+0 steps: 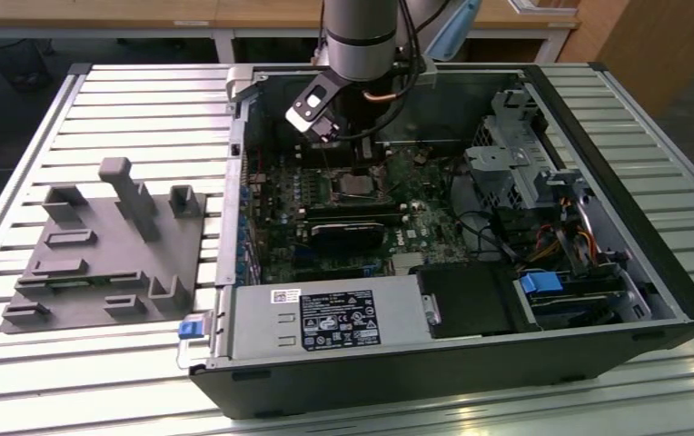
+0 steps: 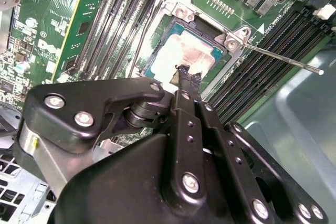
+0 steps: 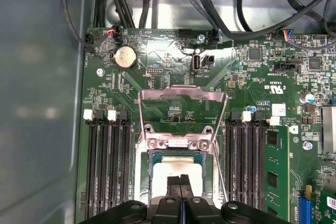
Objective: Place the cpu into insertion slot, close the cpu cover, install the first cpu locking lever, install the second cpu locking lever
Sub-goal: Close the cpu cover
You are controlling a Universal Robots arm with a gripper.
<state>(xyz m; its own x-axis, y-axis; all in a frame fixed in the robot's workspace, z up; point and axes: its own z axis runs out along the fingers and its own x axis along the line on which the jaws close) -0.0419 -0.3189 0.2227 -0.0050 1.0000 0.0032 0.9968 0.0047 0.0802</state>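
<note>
Cpu (image 2: 181, 55) seated in insertion slot (image 3: 142, 177); likely light, rigid, fragile, edge-hold only. Gripper (image 2: 185, 74) closed, empty, tips at its top.

Items counted: one cpu (image 2: 186, 59), one insertion slot (image 2: 218, 72), one cpu cover (image 3: 184, 95), one gripper (image 3: 180, 179), one coin cell (image 3: 125, 56), one computer case (image 1: 674, 300), one grey fixture block (image 1: 104, 245).

A grey fixture (image 1: 104, 254), perhaps plastic, lies beside the open case (image 1: 444, 377).

soft even light, blown-out glare on the cpu (image 2: 184, 56), shadowed case (image 1: 469, 372) interior
</note>
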